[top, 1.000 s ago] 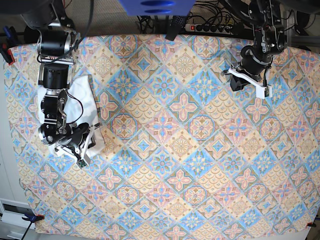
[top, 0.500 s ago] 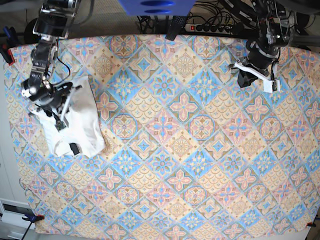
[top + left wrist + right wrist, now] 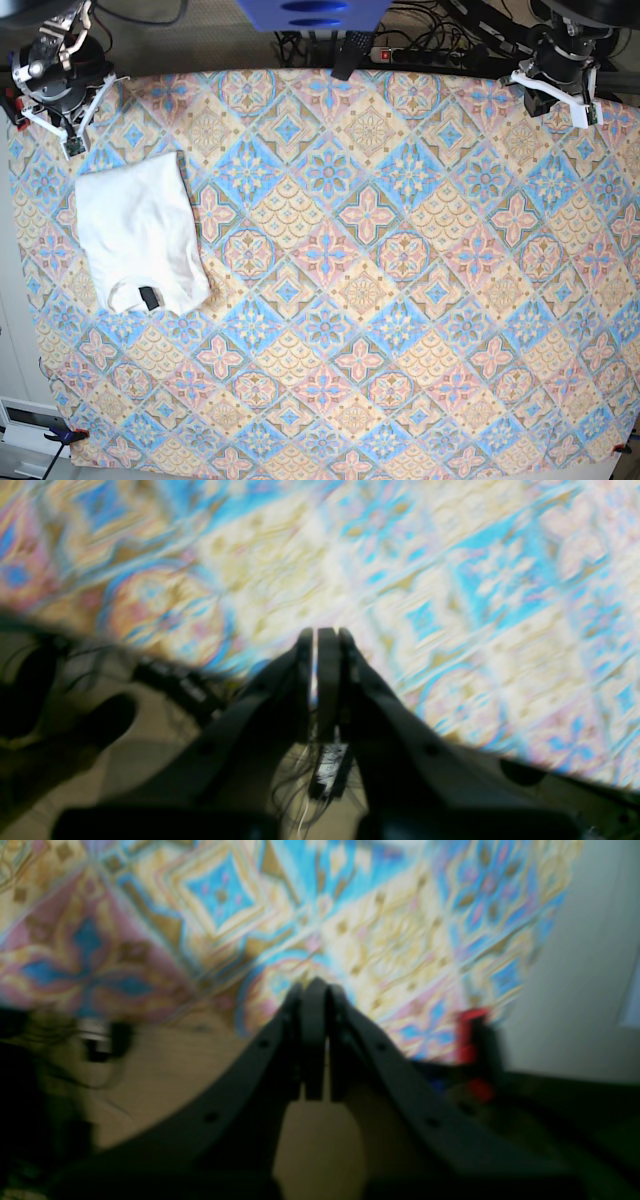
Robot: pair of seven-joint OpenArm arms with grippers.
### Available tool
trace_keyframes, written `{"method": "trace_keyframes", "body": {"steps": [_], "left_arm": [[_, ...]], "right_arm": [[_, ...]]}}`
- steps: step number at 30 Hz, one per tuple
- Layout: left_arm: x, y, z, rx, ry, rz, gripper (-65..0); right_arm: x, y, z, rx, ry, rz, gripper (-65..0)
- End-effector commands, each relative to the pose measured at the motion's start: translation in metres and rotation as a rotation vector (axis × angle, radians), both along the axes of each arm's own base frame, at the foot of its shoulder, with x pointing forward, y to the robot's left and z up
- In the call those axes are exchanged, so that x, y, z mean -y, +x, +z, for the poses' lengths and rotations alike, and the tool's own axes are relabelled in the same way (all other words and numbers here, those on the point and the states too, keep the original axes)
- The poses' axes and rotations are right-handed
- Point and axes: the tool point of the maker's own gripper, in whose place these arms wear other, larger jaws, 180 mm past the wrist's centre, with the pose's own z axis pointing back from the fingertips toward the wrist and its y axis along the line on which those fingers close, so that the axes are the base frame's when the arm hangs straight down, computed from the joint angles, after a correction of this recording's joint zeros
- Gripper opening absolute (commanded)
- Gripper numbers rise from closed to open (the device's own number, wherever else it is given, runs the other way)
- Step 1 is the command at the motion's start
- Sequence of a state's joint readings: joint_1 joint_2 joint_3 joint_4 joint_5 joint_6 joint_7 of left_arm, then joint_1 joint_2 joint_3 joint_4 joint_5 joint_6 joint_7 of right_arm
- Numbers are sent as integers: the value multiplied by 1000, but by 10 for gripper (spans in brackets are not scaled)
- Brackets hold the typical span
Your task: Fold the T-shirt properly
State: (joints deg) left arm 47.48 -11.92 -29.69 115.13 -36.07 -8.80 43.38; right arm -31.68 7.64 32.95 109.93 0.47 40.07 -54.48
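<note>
The T-shirt [image 3: 140, 232] lies folded into a compact white rectangle near the desk's [image 3: 400, 300] left edge in the base view, neck tag showing; it looks light, soft and limp, best pinched at a corner or folded edge; both arms' jaws are pressed together, empty.

The base view looks straight down from overhead on the whole patterned blue, pink and cream tablecloth [image 3: 380, 300]. Each wrist view looks along its own dark closed fingers, close and blurred, sharing only that cloth's far edge and floor beyond.
</note>
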Motion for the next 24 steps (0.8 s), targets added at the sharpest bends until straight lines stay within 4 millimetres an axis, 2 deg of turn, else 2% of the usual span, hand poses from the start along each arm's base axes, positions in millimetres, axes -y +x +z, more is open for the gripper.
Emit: {"method": "trace_keyframes", "body": {"steps": [1,5,11,13,16,17,20,21,24], "left_arm": [[-4,-4,6,8,18,-4,-644],[-7,-33,1,-68,23,-1,-644],[-5,-77,-9,-190,22,-9,-644],[5,-91,-23,-240,-15,-13,-644],[7,-119,-52,-349,-26,-26,-644],[11,-121,-61,-368,-33,-34,-644],[16,-136,-88,-408,-30,-42,-644],[17,-138,-96,-396,-19,-47,-644],[26,-144,-120,-384,6,-90,-644]], "right_arm": [[10,-9,7,-2,-26,-12,-650],[15,-38,6,-36,1,-55,-650],[5,-107,-4,-176,71,-82,-650],[-2,-124,-13,-211,102,-117,-650],[-6,-148,-32,-272,149,-174,-650],[-7,-158,-38,-296,164,-195,-650],[-12,-201,-64,-390,233,-284,-650],[-15,-207,-74,-391,262,-311,-650],[-31,-207,-104,-366,353,-367,-650]]}}
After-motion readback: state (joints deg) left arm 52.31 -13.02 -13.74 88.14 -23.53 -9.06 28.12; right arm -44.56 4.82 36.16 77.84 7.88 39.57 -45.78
